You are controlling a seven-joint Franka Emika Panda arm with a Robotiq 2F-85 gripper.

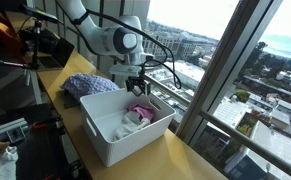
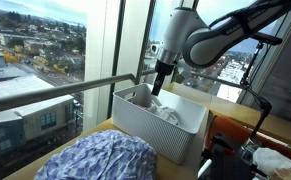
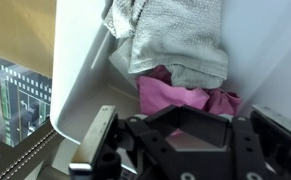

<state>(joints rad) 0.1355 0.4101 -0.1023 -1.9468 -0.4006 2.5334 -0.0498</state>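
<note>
While the claw (image 1: 137,90) is hanging pinched narrow over the white bin (image 1: 105,140), a pink cloth (image 3: 180,97) is lying inside at its twelve o'clock in the wrist view, a grey towel (image 3: 175,40) beyond. A blue cloth (image 1: 88,86) is sitting on the desk (image 1: 55,100) at the bin's ten o'clock.

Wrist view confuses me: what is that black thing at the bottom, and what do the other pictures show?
That camera sits on the wrist and looks down past the black jaws into a white bin. Inside lie a grey towel and a pink cloth. Both exterior views come from cameras in the room: a white robot arm hangs over the bin on a table by a window, a blue cloth beside it. The jaws are shut; I see nothing held.
</note>
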